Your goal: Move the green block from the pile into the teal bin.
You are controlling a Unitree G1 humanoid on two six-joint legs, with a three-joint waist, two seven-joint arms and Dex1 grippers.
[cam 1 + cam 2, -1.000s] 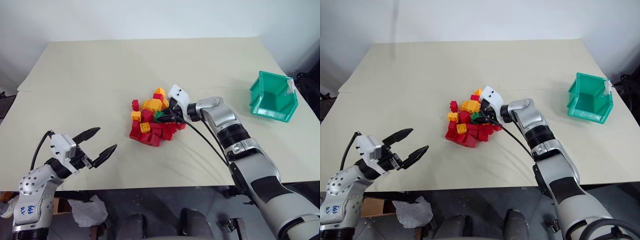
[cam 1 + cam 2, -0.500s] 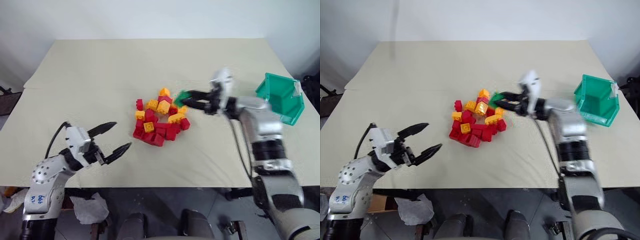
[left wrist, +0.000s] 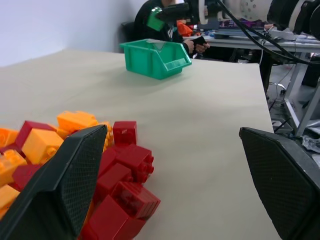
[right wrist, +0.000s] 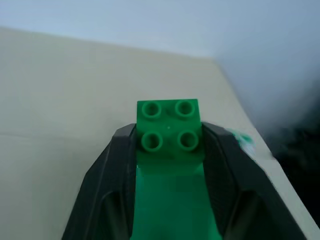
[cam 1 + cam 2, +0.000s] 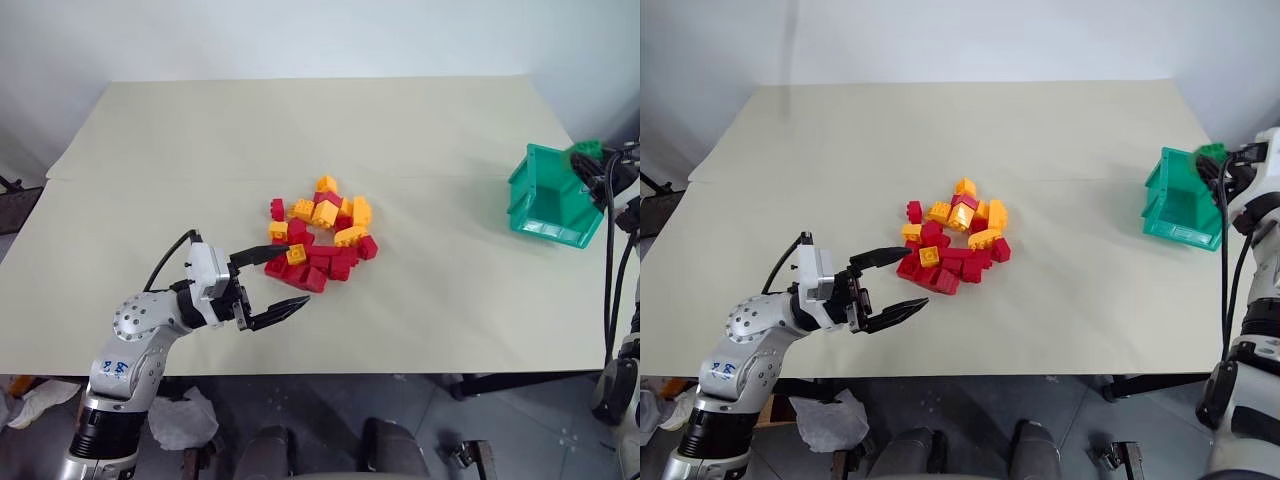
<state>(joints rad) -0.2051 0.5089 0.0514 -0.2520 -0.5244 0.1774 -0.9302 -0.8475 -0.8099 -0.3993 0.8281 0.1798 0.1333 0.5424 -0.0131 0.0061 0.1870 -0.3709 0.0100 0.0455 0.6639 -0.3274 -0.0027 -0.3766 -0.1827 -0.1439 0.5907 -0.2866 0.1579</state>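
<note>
While the teal bin (image 5: 545,200) sits empty, the right gripper (image 4: 169,150) pinches the green block (image 4: 169,131) above it; left gripper (image 5: 275,285) gapes

The only writing in view is a few blue handwritten marks on the grey shell of the left arm (image 5: 117,366), low at the near left edge of the counter (image 5: 420,130). They are too small to make out. The clear label tab on the teal bin (image 5: 545,195) at the far right carries nothing that can be read, and the bricks bear no print.
</note>
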